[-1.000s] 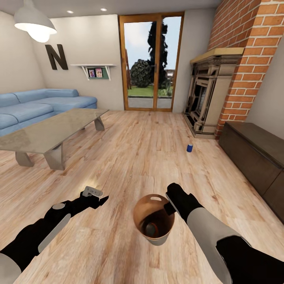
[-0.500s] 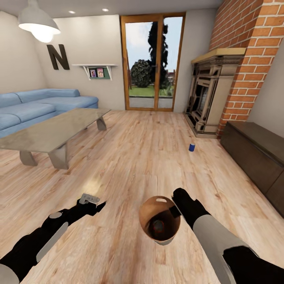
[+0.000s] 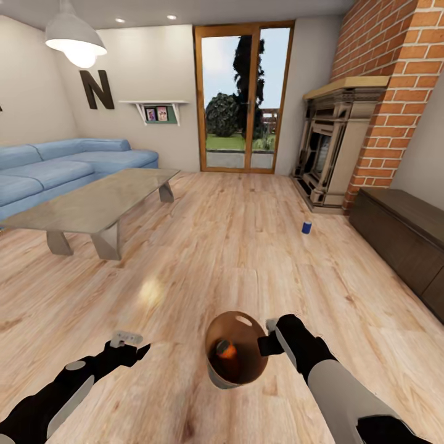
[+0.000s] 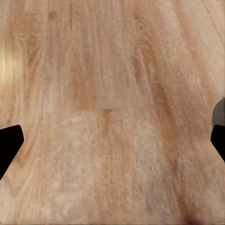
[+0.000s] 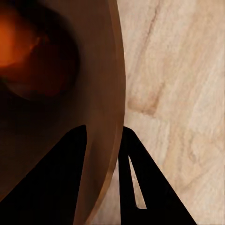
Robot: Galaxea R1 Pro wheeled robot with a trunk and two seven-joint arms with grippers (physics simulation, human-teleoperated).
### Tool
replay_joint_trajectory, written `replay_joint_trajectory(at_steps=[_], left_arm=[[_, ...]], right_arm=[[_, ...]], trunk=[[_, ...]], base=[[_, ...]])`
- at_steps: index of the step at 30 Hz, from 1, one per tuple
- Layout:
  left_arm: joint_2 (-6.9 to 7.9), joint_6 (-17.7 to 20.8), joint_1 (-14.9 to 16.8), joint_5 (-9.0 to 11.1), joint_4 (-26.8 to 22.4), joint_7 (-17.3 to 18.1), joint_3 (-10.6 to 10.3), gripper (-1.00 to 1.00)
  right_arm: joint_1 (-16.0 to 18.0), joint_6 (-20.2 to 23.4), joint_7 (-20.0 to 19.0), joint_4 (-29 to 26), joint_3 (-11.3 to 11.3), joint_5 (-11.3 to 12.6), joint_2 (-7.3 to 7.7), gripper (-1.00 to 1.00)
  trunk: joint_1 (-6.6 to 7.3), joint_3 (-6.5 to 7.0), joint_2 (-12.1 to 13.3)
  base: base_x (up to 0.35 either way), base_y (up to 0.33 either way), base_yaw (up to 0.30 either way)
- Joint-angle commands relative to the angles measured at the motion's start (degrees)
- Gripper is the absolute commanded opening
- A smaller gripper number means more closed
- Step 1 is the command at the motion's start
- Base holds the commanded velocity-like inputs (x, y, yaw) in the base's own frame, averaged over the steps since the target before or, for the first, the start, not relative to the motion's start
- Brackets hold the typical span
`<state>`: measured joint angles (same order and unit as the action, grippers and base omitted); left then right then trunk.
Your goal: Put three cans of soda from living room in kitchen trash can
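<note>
wood floor (image 4: 112, 112) between spread fingertips (image 4: 9, 145)

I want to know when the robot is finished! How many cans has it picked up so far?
At least one: an orange can lies inside the trash can; I cannot tell if another hides there. In hand: the right gripper carries the trash can, its fingers pinching the rim. Left: the blue can stands on the floor by the fireplace, then the trip to the kitchen.

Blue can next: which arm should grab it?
Left, probably. The left gripper is open and empty; the right gripper is clamped on the trash can's rim. The blue can stands far ahead.
</note>
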<state>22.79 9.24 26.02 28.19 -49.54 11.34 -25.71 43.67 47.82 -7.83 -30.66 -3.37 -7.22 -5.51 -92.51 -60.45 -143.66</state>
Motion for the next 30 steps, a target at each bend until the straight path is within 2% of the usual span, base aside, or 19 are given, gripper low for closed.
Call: replay_joint_trajectory(at_steps=[1,30], left_arm=[[-0.01,-0.1,0.0,0.0,0.0,0.0,0.0,1.0],[-0.03,-0.5,0.0,0.0,0.1,0.2,0.0,1.0]], right_arm=[[0.0,0.0,-0.1,-0.4,0.1,0.7,-0.01,-1.0],[0.0,-0.2,-0.2,-0.5,0.1,0.7,0.01,-1.0]], trunk=[[0.01,0.01,0.0],[0.01,0.01,0.0]], base=[[-0.119,0.259,0.0],[-0.013,0.289,0.0]])
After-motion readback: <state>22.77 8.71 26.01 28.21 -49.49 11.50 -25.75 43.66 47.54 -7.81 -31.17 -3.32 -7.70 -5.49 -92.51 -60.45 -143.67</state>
